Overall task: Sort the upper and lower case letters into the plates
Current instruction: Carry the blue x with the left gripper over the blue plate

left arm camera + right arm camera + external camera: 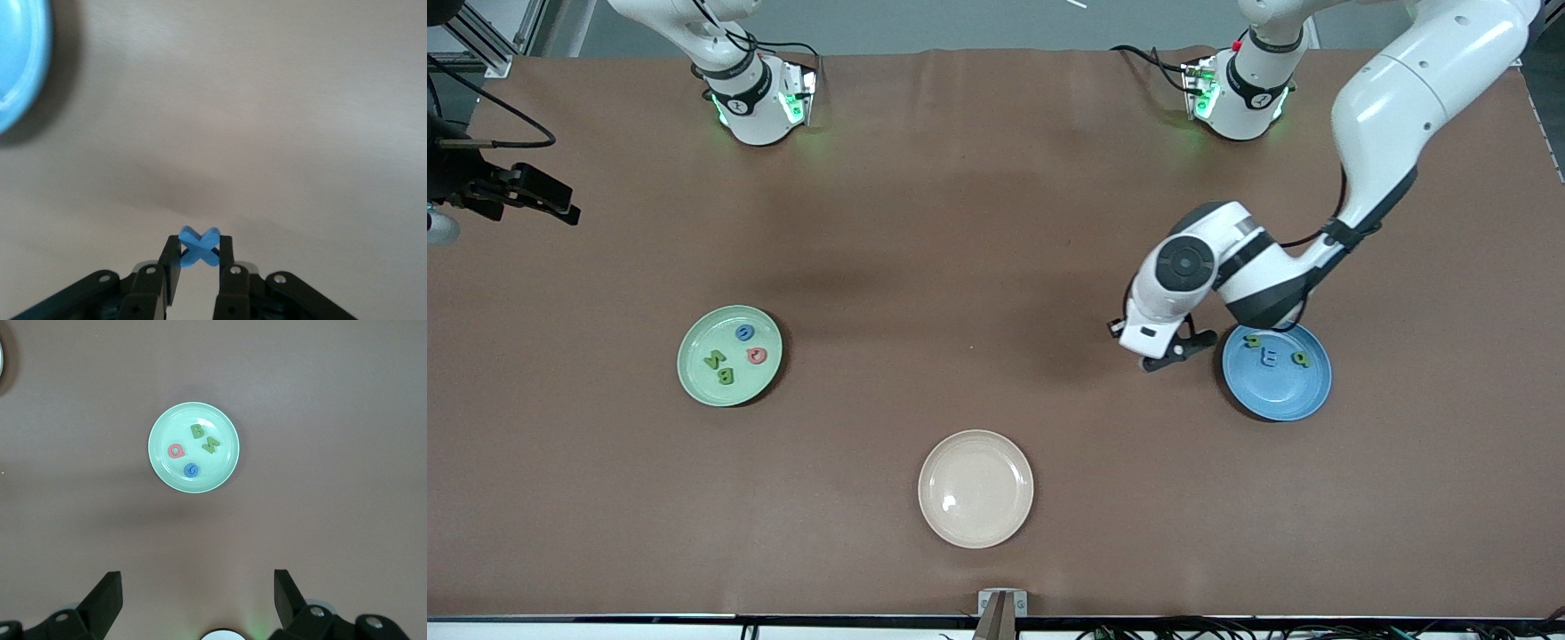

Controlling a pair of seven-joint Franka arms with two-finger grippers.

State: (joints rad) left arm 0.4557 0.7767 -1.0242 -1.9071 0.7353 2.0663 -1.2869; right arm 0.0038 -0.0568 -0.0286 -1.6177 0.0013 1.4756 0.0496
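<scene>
Brown matte sheeting covers my desk (978, 231) edge to edge, with a metal frame and cables at its borders and my two bases along one long side. I take the blue plate (1285, 387) as my landmark; it sits toward my left arm's end and carries three small letters, which look lower case. The mint green plate (729, 356) lies well apart from it, toward my right arm's end, holding a B, a Q and two more letters, seemingly capitals. The cream plate (975, 488) lies nearer the front camera than the blue plate, between the two sorting plates, and is bare, so I judge the sorting nearly done.

My left end effector (1178, 348) hangs just beside the blue plate's rim, over bare desk, clamped on a blue x-shaped letter (199, 246) pinched by its edges so it can drop flat. My right end effector (197, 597) waits high above the green plate's end, fingers spread wide and holding nothing.
</scene>
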